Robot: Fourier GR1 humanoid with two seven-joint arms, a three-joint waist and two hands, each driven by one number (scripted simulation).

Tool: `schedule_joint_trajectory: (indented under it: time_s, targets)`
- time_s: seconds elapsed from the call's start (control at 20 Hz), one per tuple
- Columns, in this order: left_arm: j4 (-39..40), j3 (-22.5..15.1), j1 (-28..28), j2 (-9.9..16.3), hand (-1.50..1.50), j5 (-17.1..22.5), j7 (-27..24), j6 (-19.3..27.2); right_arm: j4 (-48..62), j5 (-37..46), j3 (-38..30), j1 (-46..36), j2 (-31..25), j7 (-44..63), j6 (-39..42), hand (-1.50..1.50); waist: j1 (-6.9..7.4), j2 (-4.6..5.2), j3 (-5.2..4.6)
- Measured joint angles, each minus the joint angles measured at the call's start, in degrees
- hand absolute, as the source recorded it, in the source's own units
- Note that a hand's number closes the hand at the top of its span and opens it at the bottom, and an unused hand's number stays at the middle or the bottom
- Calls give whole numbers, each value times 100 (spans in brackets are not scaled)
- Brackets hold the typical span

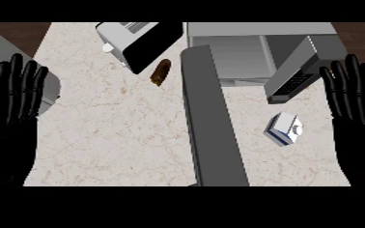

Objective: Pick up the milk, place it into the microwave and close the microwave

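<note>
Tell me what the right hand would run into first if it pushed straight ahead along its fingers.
The right hand points fingers-up along the view's right edge. Its line runs into the right end of the open grey microwave; height there is unclear. The microwave is in the way.

Pretty even, flat light here, no glare anywhere. The pale bench (114, 135) is bright, shadows are faint, just a soft dark patch under the milk carton (285, 128). Everything's a bit soft.

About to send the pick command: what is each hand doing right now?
Left hand: open, fingers straight, holding nothing, at the left edge.
Right hand: open, holding nothing, at the right edge.
</note>
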Motion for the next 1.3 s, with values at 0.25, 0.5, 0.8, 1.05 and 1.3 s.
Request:
schedule_joint_trajectory:
  time_s: [0.25, 0.5, 0.8, 1.05, 1.3]
  targets:
    - [151, -147, 17, -89, -150, -21, -115, -116, 316, 312, -320, -277, -24, 163, -285, -150, 124, -30, 18]
    - [265, -319, 191, -450, -150, -61, 62, 143, 770, 80, -797, -574, 74, 407, -580, -150, 161, -36, 26]
    - [-16, -689, 696, -644, -150, -200, 98, 343, 1103, 41, -918, -454, 232, 208, -703, -150, 173, -46, 26]
    - [-412, -922, 1208, -678, -150, -244, 85, 395, 1464, -12, -1084, -355, 169, 7, -620, -150, 181, -49, 26]
    - [-694, -1161, 1726, -667, -150, -310, -120, 335, 1906, 43, -1180, -183, 172, -320, -581, -150, 186, -50, 26]
